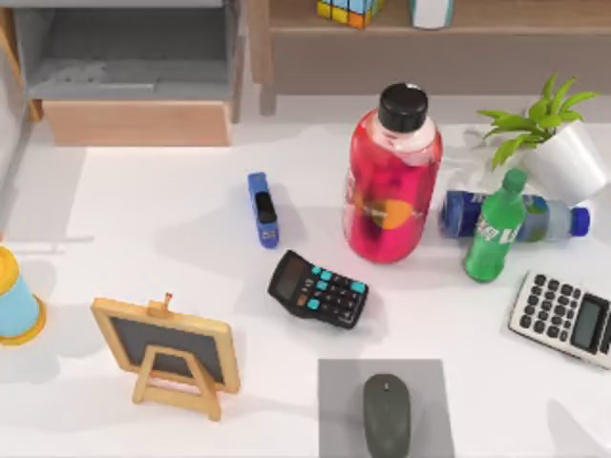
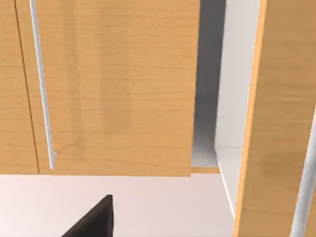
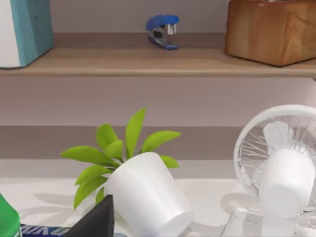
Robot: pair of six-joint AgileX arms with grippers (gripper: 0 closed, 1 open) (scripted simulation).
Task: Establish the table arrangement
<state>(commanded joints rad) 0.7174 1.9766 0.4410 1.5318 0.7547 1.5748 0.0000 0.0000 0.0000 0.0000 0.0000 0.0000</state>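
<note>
The white table [image 1: 143, 229] carries a blue stapler [image 1: 263, 210], a black calculator [image 1: 318, 289], a tall red bottle [image 1: 393, 176], a green bottle [image 1: 495, 229] and a blue bottle [image 1: 535, 218] lying behind it. A tilted white plant pot [image 1: 563, 157] stands at the back right, and also appears close up [image 3: 148, 197]. A dark part of my left gripper [image 2: 94, 222] hangs over the table in front of a wooden cabinet door [image 2: 113, 84]. A dark part of my right gripper [image 3: 96, 219] is just before the pot.
A grey mat [image 1: 334, 401] with a dark mouse [image 1: 387, 415] lies at the front. A small chalkboard easel [image 1: 170, 351], a blue-and-yellow cup [image 1: 14, 301] and a light calculator [image 1: 565, 318] stand around it. An open drawer unit [image 1: 134, 67] and a shelf [image 1: 430, 48] line the back. A white fan [image 3: 281, 168] is near the pot.
</note>
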